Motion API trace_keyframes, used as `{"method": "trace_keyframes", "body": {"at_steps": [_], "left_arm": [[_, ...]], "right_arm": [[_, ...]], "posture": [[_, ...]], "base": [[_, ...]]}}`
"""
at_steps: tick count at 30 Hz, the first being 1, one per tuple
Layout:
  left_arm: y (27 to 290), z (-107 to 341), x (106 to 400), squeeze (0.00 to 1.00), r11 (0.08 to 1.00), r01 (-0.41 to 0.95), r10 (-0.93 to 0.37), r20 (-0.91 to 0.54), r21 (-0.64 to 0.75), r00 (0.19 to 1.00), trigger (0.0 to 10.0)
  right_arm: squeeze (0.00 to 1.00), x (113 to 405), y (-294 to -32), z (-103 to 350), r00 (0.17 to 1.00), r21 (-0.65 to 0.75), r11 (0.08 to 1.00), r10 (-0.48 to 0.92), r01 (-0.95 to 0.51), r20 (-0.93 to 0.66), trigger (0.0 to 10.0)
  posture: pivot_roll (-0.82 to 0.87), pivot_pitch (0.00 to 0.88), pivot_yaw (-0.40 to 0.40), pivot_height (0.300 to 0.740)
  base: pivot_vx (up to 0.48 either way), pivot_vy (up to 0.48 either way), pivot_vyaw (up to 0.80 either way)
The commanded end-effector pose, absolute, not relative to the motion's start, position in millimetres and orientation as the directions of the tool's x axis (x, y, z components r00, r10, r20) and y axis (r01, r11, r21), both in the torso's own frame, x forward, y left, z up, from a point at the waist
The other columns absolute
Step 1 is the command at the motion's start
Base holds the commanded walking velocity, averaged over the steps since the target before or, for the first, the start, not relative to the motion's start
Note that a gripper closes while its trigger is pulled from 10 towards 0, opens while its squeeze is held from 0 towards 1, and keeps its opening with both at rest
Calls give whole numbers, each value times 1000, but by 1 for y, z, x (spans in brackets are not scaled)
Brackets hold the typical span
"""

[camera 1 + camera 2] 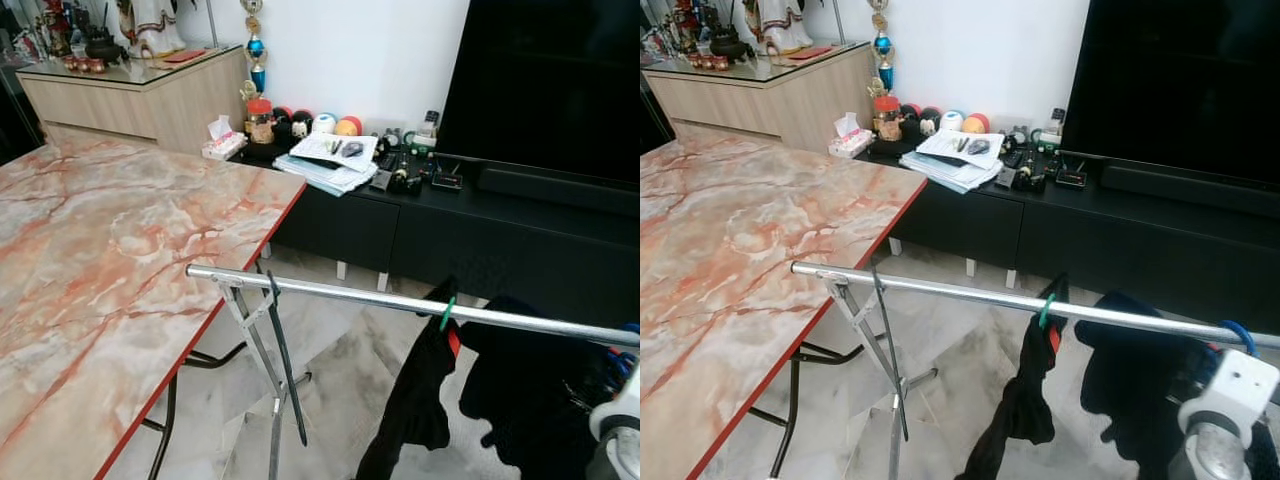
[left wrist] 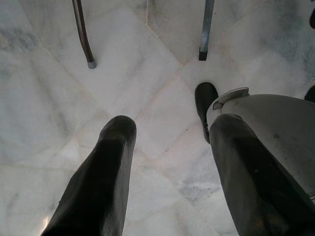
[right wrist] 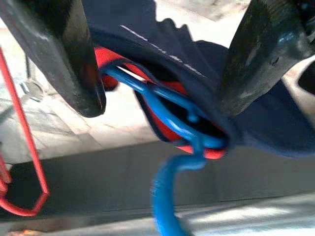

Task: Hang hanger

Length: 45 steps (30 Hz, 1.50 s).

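Right claw (image 3: 162, 64), jaws parted, straddles the blue hanger (image 3: 170, 123) carrying a dark garment (image 3: 266, 132) at the rail's (image 1: 970, 297) right end; judged best: confirm the hook seats over the rail before withdrawing; left claw (image 2: 167, 172) hangs released above the floor (image 2: 49, 98).

We see a blue hanger (image 3: 170, 115) sitting between the right gripper (image 3: 157, 59) fingers, which stand apart on either side of it; contact unclear. Dark navy garment (image 3: 206, 64) is draped over it, with red showing underneath. Its hook (image 1: 1237, 335) curves over the silver rail (image 1: 970, 293), just beside the gripper, near the rail's right end.
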<state>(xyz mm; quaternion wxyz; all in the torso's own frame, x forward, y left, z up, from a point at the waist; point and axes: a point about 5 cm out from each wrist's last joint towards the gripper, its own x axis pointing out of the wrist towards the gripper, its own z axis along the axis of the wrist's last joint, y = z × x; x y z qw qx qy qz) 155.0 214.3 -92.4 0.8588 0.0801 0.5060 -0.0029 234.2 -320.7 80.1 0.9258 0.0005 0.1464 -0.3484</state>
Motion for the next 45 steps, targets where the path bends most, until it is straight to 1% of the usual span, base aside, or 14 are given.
{"method": "trace_keyframes", "body": {"at_steps": [1, 11, 14, 17, 23, 30, 38, 40, 45], "left_arm": [[217, -93, 153, 0, 987, 92, 76, -877, 135, 474, 10000], [216, -93, 154, 0, 988, 87, 68, -878, 124, 474, 10000], [216, -93, 154, 0, 989, 87, 67, -878, 123, 474, 10000], [216, -93, 154, 0, 989, 86, 67, -878, 122, 474, 10000], [216, -93, 154, 0, 989, 87, 64, -879, 119, 472, 10000], [216, -93, 153, 0, 989, 89, 64, -880, 120, 471, 10000], [216, -93, 153, 0, 989, 89, 66, -880, 122, 471, 10000], [217, -93, 153, 0, 988, 90, 66, -880, 123, 471, 10000], [217, -93, 153, 0, 988, 91, 66, -880, 123, 471, 10000]], "right_arm": [[0, 236, -323, 85, 706, -113, 749, -655, 653, -270, 10000], [0, 247, -330, 88, 697, -151, 757, -647, 636, -310, 10000], [0, 251, -336, 89, 688, -183, 756, -650, 628, -323, 10000], [0, 251, -345, 94, 661, -215, 734, -676, 645, -325, 10000], [0, 248, -351, 88, 632, -247, 727, -682, 641, -368, 10000], [0, 252, -343, 80, 652, -206, 773, -621, 600, -434, 10000], [0, 263, -332, 76, 715, -123, 838, -522, 532, -465, 10000], [0, 266, -326, 77, 739, -87, 862, -476, 499, -478, 10000], [0, 268, -326, 78, 742, -84, 864, -472, 496, -476, 10000]], "posture": [[34, 0, 38, 740], [35, 0, 39, 740], [37, 0, 39, 740], [36, 0, 40, 740], [36, 0, 40, 740], [40, 0, 40, 740], [41, 0, 40, 740], [40, 0, 39, 740], [41, 0, 38, 740]], "base": [[0, 0, 0], [0, 0, 0], [0, 0, 0], [0, 0, 0], [0, 0, 0], [0, 0, 0], [0, 0, 0], [0, 0, 0], [0, 0, 0]]}}
